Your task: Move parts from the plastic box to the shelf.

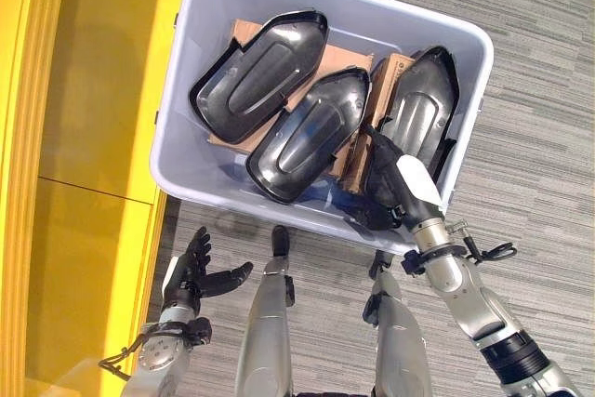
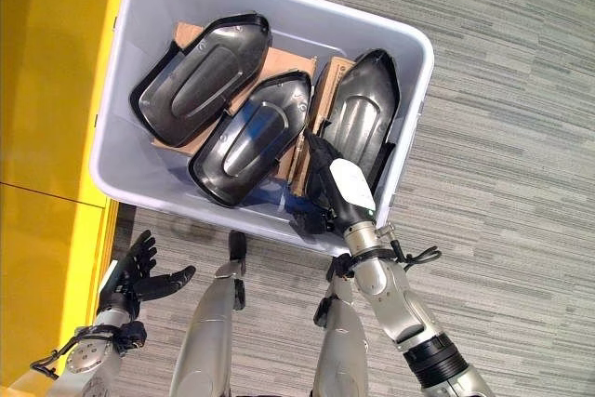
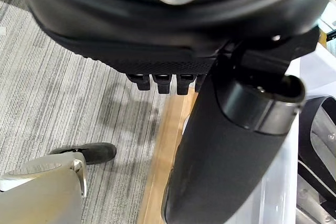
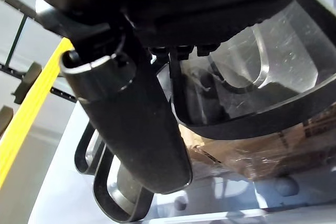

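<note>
Right hand reaches into the plastic box at its near right corner, fingers spread at the near end of the rightmost black part; two more black parts lie to its left. Left hand hangs spread and empty over the carpet beside the yellow shelf, just near of the box rim.

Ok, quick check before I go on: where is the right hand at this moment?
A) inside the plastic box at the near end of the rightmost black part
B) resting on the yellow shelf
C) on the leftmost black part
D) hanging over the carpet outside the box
A: the right hand reaches over the near wall of the plastic box and sits at the near end of the rightmost black part.
</note>
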You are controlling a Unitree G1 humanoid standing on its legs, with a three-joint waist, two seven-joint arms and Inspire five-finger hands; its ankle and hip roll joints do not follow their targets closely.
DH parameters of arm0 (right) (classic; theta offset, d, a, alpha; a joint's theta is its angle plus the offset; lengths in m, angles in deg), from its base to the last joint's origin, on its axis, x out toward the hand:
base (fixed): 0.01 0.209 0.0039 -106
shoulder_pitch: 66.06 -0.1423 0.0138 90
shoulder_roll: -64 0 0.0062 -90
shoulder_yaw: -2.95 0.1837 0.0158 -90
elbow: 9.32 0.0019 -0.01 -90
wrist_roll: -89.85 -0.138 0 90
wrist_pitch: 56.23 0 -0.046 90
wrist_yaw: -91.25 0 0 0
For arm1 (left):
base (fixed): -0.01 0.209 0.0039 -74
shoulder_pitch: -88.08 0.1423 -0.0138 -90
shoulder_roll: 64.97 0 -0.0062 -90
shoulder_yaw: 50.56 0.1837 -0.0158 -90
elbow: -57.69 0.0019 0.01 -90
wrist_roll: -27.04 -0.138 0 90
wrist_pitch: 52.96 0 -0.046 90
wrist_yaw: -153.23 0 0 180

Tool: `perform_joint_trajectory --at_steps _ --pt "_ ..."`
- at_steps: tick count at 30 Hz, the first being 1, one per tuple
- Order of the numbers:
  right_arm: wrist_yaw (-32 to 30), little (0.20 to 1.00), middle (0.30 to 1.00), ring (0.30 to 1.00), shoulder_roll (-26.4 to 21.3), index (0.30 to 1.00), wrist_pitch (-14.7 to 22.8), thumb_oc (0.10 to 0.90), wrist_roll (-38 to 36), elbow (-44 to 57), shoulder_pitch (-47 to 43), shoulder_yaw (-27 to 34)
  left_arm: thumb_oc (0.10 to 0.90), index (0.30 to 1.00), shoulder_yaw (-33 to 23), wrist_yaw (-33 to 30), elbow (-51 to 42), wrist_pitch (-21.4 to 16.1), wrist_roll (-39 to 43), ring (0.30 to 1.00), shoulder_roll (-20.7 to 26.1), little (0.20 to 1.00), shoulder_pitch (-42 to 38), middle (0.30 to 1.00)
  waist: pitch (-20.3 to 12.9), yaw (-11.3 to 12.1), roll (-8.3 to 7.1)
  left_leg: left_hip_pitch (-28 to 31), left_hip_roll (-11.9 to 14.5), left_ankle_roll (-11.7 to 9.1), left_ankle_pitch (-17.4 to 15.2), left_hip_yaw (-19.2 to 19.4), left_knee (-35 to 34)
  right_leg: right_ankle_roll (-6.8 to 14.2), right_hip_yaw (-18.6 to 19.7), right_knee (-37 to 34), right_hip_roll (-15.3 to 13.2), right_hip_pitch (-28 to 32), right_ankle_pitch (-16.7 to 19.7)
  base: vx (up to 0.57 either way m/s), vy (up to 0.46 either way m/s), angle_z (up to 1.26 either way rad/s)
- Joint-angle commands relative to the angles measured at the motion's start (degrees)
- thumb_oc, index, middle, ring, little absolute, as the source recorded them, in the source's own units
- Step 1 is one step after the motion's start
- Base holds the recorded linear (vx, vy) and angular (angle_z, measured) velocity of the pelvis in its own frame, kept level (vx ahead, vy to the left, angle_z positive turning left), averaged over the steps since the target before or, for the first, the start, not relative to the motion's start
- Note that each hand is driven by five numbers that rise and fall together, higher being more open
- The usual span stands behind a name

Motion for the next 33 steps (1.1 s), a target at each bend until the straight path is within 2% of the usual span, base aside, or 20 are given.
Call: perform_joint_trajectory --at_steps 1,20,24,33 --pt "-2.04 1.000 1.000 1.000 -2.01 1.000 2.72 0.900 1.93 3.42 0.33 0.23 0.900 1.000 -1.70 -1.72 -3.28 -2.91 -1.22 1.000 2.44 1.000 4.07 1.000 -0.71 -0.79 1.52 0.46 1.37 0.07 1.73 2.58 -4.31 3.05 -1.14 8.51 -3.75 4.45 -10.77 0.00 0.000 0.00" --pt "-5.92 1.000 1.000 1.000 -2.05 1.000 1.04 0.900 7.89 -3.20 -0.51 -0.39 0.900 1.000 -0.56 -2.14 -3.13 -4.05 -0.89 1.000 2.91 1.000 4.11 1.000 -0.71 -0.78 2.72 -1.99 1.18 0.12 1.43 2.53 -3.27 3.08 -0.85 10.27 -4.07 1.70 -11.31 0.00 0.000 0.00" --pt "-7.51 1.000 1.000 1.000 -3.52 1.000 1.63 0.900 10.63 -0.24 0.12 0.87 0.900 1.000 -0.33 -2.08 -3.14 -4.14 -1.30 1.000 3.06 1.000 4.24 1.000 -0.71 -1.01 2.81 -2.45 1.21 0.18 1.21 2.44 -2.78 3.07 -0.70 10.99 -4.13 1.04 -11.51 0.00 0.000 0.00" --pt "-8.76 1.000 1.000 1.000 -5.51 1.000 4.26 0.900 11.12 9.06 1.05 3.01 0.900 1.000 0.11 -1.98 -4.06 -4.29 -1.42 1.000 3.25 1.000 4.27 1.000 -0.71 -1.46 2.51 -2.06 1.25 0.29 1.14 2.43 -2.85 3.03 -0.21 11.56 -4.10 0.82 -11.57 0.00 0.000 0.00"
